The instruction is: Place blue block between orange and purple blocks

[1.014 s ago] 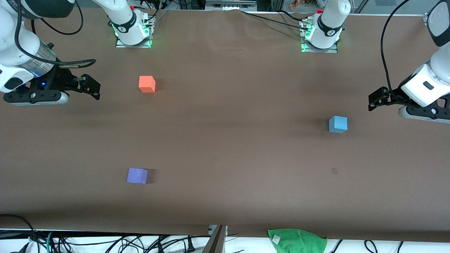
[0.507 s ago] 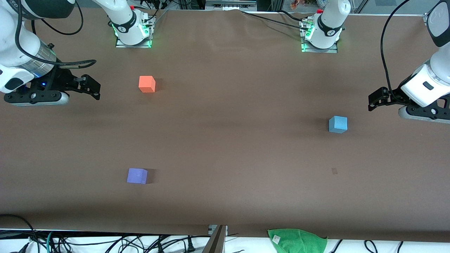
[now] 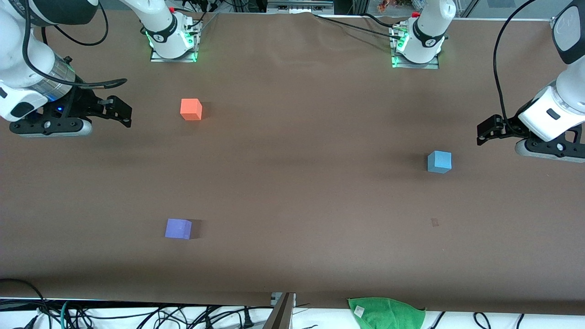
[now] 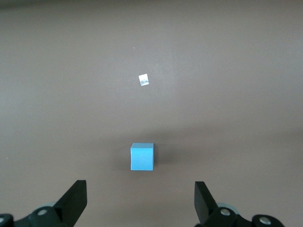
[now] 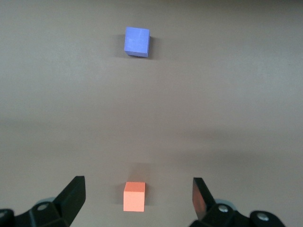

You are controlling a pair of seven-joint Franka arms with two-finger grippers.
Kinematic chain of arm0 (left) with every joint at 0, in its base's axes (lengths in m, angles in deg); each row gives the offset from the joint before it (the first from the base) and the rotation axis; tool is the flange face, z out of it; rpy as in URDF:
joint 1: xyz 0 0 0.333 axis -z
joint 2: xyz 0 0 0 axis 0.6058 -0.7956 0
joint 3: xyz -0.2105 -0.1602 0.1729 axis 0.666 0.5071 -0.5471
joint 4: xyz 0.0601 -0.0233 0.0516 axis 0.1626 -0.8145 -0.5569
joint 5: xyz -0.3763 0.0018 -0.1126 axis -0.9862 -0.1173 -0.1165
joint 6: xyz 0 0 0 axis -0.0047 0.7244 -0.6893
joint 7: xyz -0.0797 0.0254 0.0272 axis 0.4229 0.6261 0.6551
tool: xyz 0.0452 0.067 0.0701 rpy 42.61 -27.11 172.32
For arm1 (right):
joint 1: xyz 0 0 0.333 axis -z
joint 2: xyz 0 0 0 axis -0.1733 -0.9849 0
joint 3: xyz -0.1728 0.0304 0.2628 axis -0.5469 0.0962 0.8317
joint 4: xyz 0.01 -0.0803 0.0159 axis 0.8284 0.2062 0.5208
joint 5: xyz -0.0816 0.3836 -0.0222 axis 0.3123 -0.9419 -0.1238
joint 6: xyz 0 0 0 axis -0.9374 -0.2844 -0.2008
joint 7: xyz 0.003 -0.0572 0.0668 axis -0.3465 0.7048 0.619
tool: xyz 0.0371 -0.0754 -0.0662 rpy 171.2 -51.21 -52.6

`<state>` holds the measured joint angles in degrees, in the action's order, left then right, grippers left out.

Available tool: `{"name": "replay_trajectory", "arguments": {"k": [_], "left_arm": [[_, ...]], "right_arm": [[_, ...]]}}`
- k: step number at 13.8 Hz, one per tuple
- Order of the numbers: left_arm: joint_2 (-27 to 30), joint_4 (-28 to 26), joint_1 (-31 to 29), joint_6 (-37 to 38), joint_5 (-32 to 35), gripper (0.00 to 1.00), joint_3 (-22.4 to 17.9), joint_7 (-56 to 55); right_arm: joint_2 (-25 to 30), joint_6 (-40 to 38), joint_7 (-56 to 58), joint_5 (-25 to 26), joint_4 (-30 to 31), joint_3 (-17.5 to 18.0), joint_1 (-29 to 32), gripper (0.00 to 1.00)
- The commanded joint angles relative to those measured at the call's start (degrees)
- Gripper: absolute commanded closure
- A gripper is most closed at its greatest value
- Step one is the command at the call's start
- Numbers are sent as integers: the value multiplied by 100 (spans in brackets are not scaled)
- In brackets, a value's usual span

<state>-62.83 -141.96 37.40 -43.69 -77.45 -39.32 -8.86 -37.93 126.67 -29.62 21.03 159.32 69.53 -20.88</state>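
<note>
Blue block lies on the table, seemingly just ahead of wide-spread, empty left gripper

Both arms are hanging out at their own ends of the bench, left gripper and right gripper each up in the air, jaws spread wide, nothing held, fingers pointing straight down at the table.
</note>
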Motion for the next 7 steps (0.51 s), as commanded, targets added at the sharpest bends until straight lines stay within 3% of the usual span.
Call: {"name": "replay_trajectory", "arguments": {"k": [1, 5, 7], "left_arm": [[-183, 103, -11, 99, 150, 0, 7, 57], [-779, 85, -99, 871, 97, 0, -1, 93], [-1112, -3, -283, 847, 89, 0, -1, 101]], "right_arm": [[25, -104, 15, 36, -34, 27, -9, 0], [16, -104, 15, 27, -25, 10, 0, 0], [16, -104, 15, 27, -25, 10, 0, 0]]}}
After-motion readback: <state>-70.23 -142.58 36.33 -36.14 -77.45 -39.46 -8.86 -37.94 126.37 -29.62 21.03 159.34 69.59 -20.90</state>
